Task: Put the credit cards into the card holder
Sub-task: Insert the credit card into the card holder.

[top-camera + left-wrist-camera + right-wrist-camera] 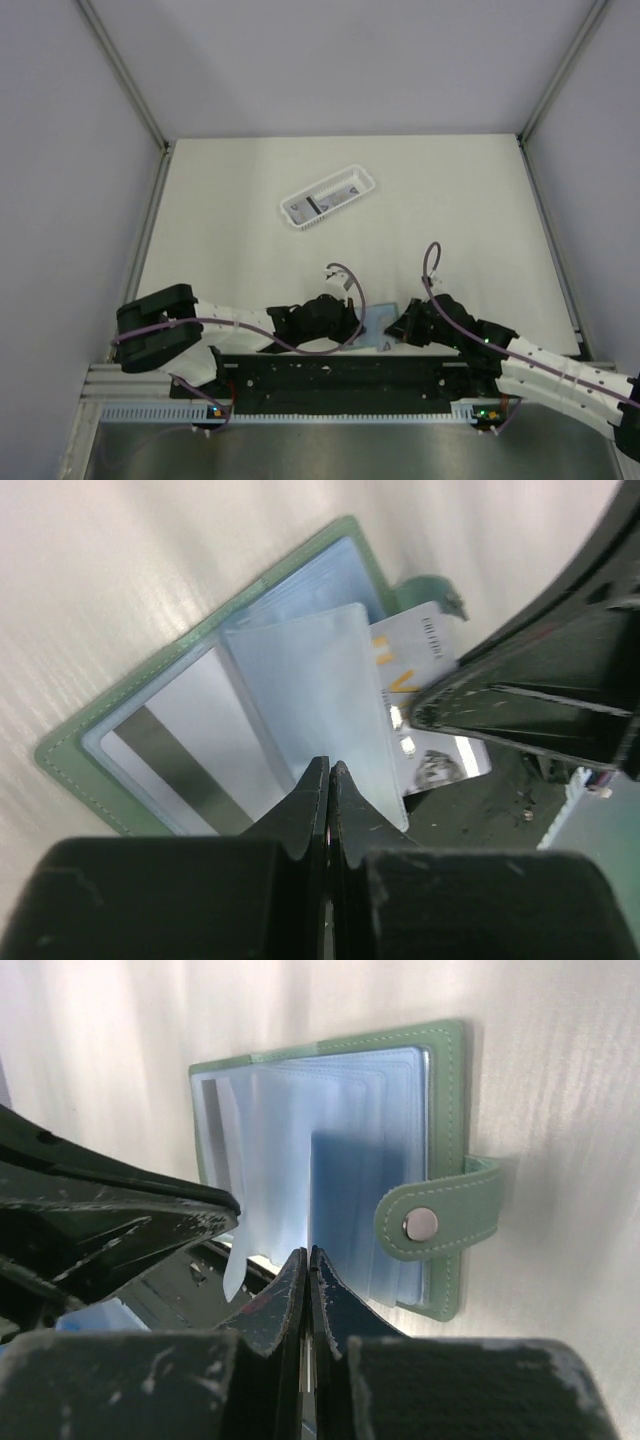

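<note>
Left gripper (328, 772) is clenched on the lower edge of a clear leaf (310, 690) of the card holder (62, 758), raising it so the pages fan apart. Right gripper (305, 1258) is pinched on a credit card (425, 665), a white one with gold lettering, one side of which is tucked behind the raised leaf. Its own wrist view shows the card only edge-on, so how deep the grasp sits is hard to judge.

The holder lies open at the near edge of the bench (450, 200), about midway along it and between the two arms. Its snap tab (440, 1222) lies flat on the side away from the left gripper. A striped card (215, 715) already sits in a pocket of the other half.

The step in hand looks like feeding the held card into a pocket. To do it well:

- The left side should hold the leaf up without tugging, since the holder is light and would skid or lift.
- The card should go in square to the pocket mouth and at a shallow angle, and slowly, because a skewed corner will catch the plastic.
- The card should be let go only once most of it is seated.
- The fingers of the two arms are close together, so any sideways correction must be small.

A white basket (368, 184) stands mid-bench with what may be another card inside.
</note>
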Controlling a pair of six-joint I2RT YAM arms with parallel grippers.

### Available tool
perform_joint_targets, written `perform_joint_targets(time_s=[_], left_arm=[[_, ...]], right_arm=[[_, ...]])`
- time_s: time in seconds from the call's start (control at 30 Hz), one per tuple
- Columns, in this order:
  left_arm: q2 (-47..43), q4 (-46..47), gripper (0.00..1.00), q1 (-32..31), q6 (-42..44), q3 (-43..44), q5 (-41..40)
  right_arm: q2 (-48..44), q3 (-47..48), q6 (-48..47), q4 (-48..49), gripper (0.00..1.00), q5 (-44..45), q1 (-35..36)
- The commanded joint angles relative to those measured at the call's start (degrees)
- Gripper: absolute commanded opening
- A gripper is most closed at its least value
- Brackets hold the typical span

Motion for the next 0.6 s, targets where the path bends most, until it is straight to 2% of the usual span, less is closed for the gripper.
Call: perform_joint_targets(time_s=[0.0, 0.17, 0.37, 0.57], left_arm=[[-5.5, 2.7, 0.0, 0.1, 2.5, -0.1, -0.1], [-10.4, 1.2, 0.0, 0.2, 3.2, 0.0, -1.3], [-19.1, -3.1, 0.0, 0.2, 2.8, -2.4, -5.7], [-27.7, -7.7, 0.0, 0.2, 2.1, -6.2, -11.0]], right_arm=[[-0.2, -1.3, 0.2, 6.7, 0.0, -1.1, 0.4], [0.4, -0.8, -0.7, 9.6, 0.0, -1.2, 0.4], [2.3, 2.7, -4.6, 13.0, 0.0, -5.3, 0.4], [13.2, 4.7, -6.0, 22.5, 0.0, -9.7, 0.5]])
